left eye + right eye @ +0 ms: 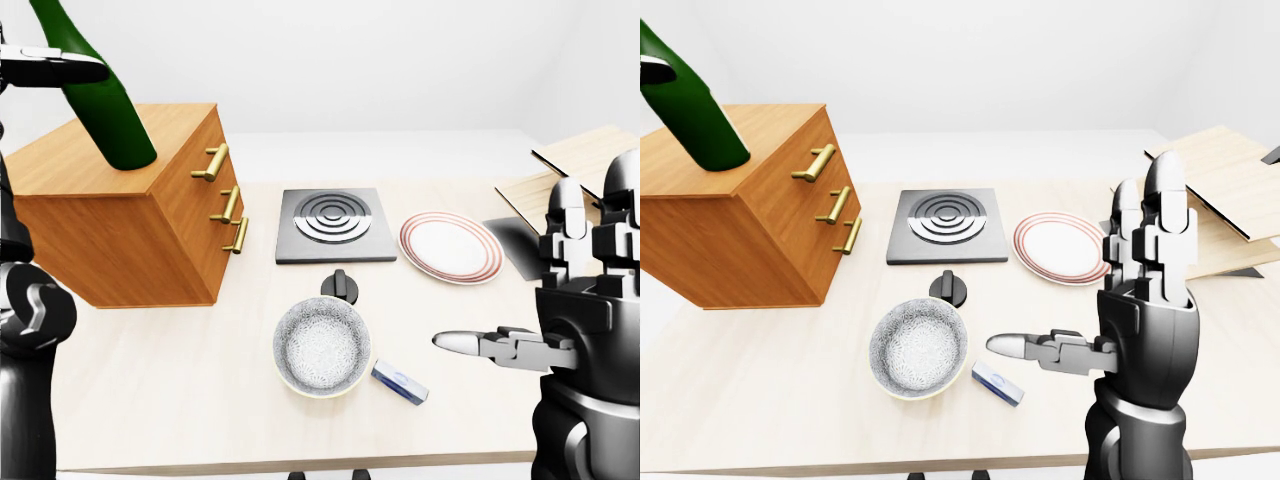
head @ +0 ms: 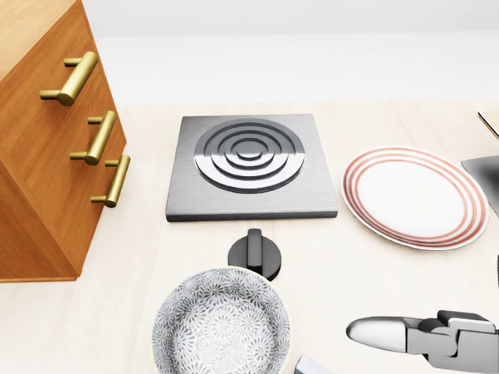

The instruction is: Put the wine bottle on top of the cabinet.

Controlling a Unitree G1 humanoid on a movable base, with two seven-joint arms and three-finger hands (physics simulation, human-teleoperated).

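Left hand [image 1: 45, 68] pinches the tilted bottle [image 1: 100, 95] over the cabinet [image 1: 130, 215]; right hand [image 1: 1145, 290] spread. Risk: released tilted, it may topple.

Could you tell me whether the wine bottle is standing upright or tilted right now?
Tilted. The bottle leans toward the left-eye view's upper left, its base over the cabinet top; contact cannot be told.

Right hand [image 1: 1145, 260]: blocky dark-grey segmented housings, glossy. Fingers [image 1: 1167, 195] end in rounded pale silver tips; thumb tip [image 1: 1012, 346] a smooth silver bullet shape on a dark jointed stem. Wrist and forearm a ribbed gunmetal cylinder, stacked rings visible. Left arm [image 1: 30, 320]: glossy black rounded shells with grey highlights, a curved recess at the joint. Left hand [image 1: 45, 68]: flat dark finger, grey edges.
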